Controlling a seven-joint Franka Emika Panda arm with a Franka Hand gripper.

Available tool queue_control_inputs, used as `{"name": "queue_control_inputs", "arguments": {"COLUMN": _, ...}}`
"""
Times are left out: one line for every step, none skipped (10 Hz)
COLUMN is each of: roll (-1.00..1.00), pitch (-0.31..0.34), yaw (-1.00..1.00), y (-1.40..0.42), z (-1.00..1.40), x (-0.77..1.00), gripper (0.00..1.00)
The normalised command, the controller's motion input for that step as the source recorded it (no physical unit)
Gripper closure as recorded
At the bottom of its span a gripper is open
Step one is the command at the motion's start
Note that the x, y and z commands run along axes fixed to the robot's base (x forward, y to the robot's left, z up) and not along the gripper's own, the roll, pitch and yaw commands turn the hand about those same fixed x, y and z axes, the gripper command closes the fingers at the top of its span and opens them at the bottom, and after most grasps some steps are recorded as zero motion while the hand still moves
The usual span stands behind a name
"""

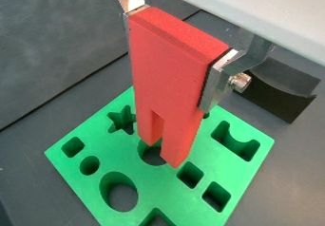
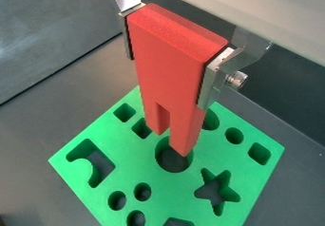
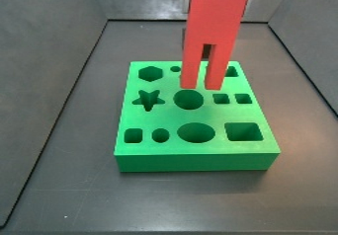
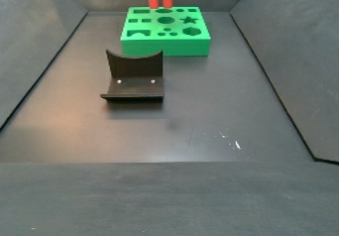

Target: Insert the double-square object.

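The gripper [image 2: 178, 61] is clamped on the upper block of the double-square object [image 2: 170, 78], held upright, long axis vertical, prongs pointing down above the middle of the green board [image 3: 196, 152].

My gripper [image 1: 178, 42] lay above both side views' frames, but for its finger ends in one; the double-square object [image 3: 211, 32] showed, its top cut off. Its prong tips hid the green board's [image 2: 114, 163] holes beneath.

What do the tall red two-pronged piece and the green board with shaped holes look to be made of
The tall red two-pronged piece, held in the gripper above the board: likely matte plastic, with uniform colour and crisp edges. The green board: probably similar plastic, evenly coloured with cleanly cut holes.
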Motion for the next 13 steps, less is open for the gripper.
{"name": "queue_control_inputs", "arguments": {"roll": 0.17, "pitch": 0.157, "yaw": 0.07, "y": 0.0, "z": 0.0, "x": 1.0, "gripper": 1.0}}
{"name": "queue_control_inputs", "arguments": {"roll": 0.24, "pitch": 0.21, "yaw": 0.17, "y": 0.11, "z": -0.07, "x": 0.99, "gripper": 1.0}}
{"name": "queue_control_inputs", "arguments": {"roll": 0.29, "pitch": 0.217, "yaw": 0.27, "y": 0.11, "z": -0.07, "x": 0.85, "gripper": 1.0}}
{"name": "queue_control_inputs", "arguments": {"roll": 0.15, "pitch": 0.204, "yaw": -0.11, "y": 0.0, "z": -0.07, "x": 0.5, "gripper": 1.0}}
{"name": "queue_control_inputs", "arguments": {"roll": 0.0, "pitch": 0.004, "yaw": -0.03, "y": 0.0, "z": 0.0, "x": 0.01, "gripper": 1.0}}
{"name": "queue_control_inputs", "arguments": {"roll": 0.0, "pitch": -0.006, "yaw": 0.0, "y": 0.0, "z": -0.01, "x": 0.0, "gripper": 1.0}}
{"name": "queue_control_inputs", "arguments": {"roll": 0.03, "pitch": 0.0, "yaw": 0.0, "y": -0.08, "z": -0.17, "x": 0.59, "gripper": 1.0}}
{"name": "queue_control_inputs", "arguments": {"roll": 0.13, "pitch": 0.02, "yaw": 0.0, "y": -0.15, "z": -0.23, "x": 1.0, "gripper": 1.0}}
{"name": "queue_control_inputs", "arguments": {"roll": 0.18, "pitch": 0.034, "yaw": 0.0, "y": -0.15, "z": -0.24, "x": 1.0, "gripper": 1.0}}
{"name": "queue_control_inputs", "arguments": {"roll": 0.23, "pitch": 0.051, "yaw": 0.0, "y": -0.08, "z": -0.22, "x": 1.0, "gripper": 1.0}}
{"name": "queue_control_inputs", "arguments": {"roll": 0.29, "pitch": 0.097, "yaw": 0.0, "y": -0.04, "z": -0.24, "x": 1.0, "gripper": 1.0}}
{"name": "queue_control_inputs", "arguments": {"roll": 0.32, "pitch": 0.143, "yaw": 0.0, "y": -0.03, "z": -0.19, "x": 1.0, "gripper": 1.0}}
{"name": "queue_control_inputs", "arguments": {"roll": 0.27, "pitch": 0.134, "yaw": 0.0, "y": -0.06, "z": -0.09, "x": 1.0, "gripper": 1.0}}
